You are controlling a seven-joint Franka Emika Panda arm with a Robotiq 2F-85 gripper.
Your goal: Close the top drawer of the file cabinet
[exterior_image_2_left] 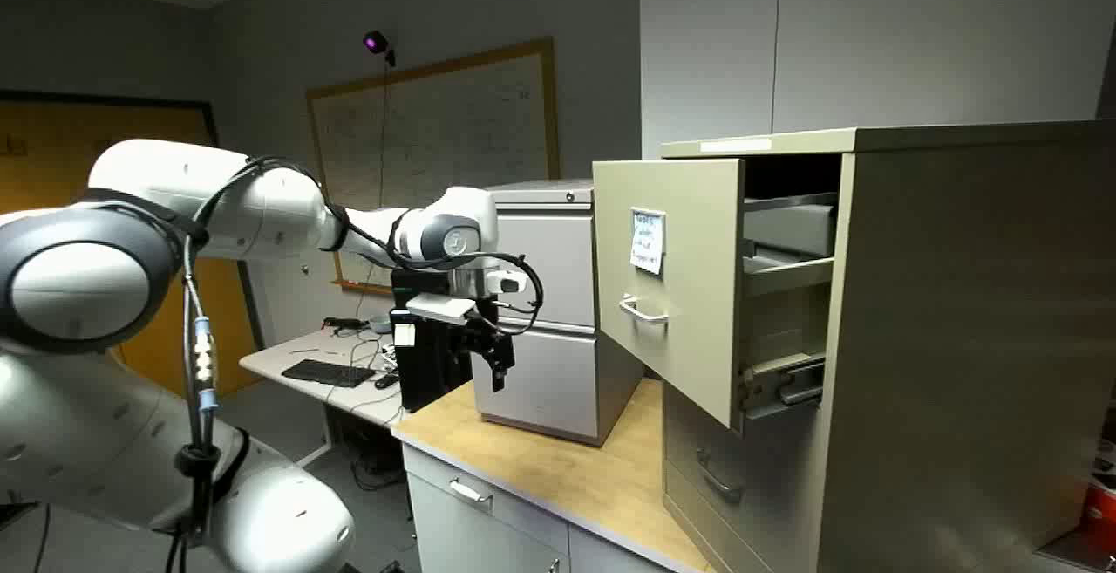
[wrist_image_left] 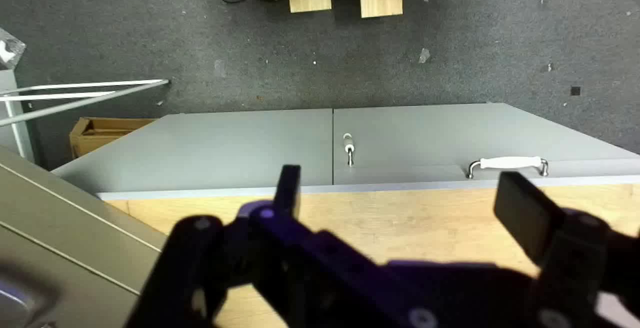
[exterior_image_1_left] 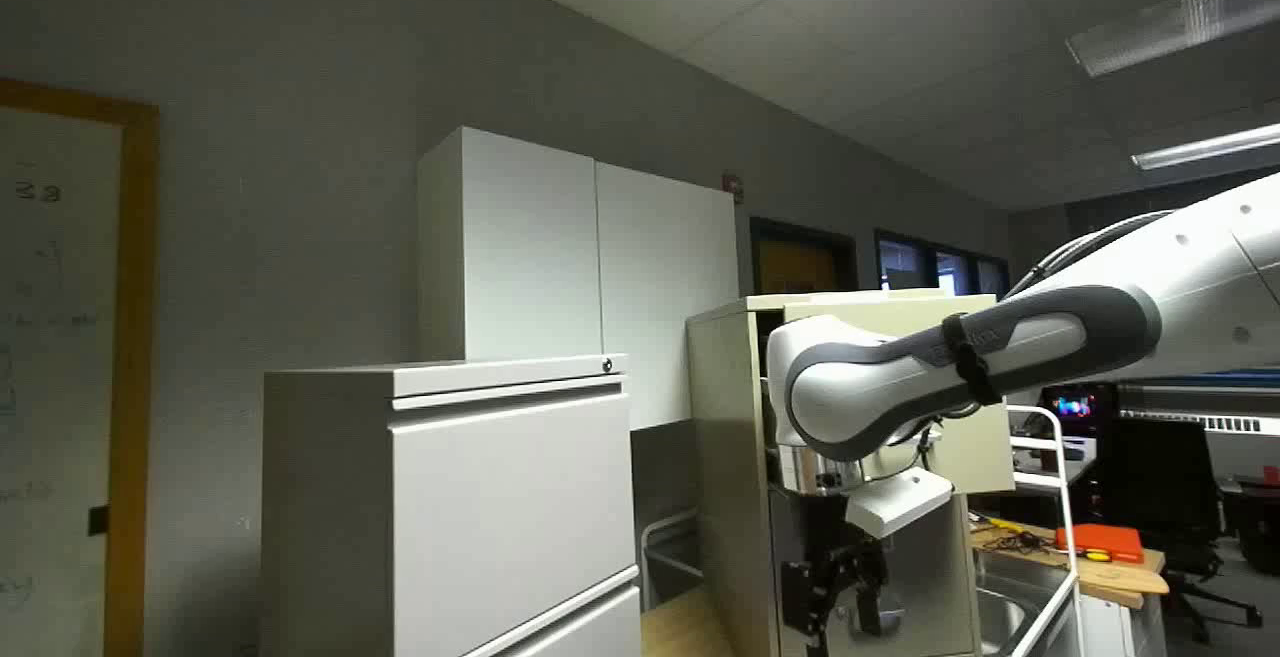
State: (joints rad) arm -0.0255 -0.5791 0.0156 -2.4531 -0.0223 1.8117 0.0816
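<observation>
The top drawer (exterior_image_2_left: 697, 250) of the beige file cabinet (exterior_image_2_left: 959, 320) is pulled well out, with a paper label and a handle on its front. In an exterior view, the arm partly covers the drawer front (exterior_image_1_left: 965, 452) and the cabinet's side (exterior_image_1_left: 725, 457) shows. My gripper (exterior_image_2_left: 495, 364) is beside the drawer front, apart from it and a bit lower than its handle. It also shows in an exterior view (exterior_image_1_left: 842, 617). In the wrist view my gripper (wrist_image_left: 400, 193) has its fingers wide apart with nothing between them. The file cabinet's lower part (wrist_image_left: 75, 238) shows at lower left; the top drawer is not identifiable there.
A pale grey low cabinet (exterior_image_2_left: 549, 372) stands close behind my gripper on the wooden counter (exterior_image_2_left: 558, 468). White cupboards (exterior_image_1_left: 530, 247) hang on the wall. Base cabinet doors with a white handle (wrist_image_left: 510, 162) face the floor. A white rail frame (exterior_image_1_left: 1060, 497) stands beside the file cabinet.
</observation>
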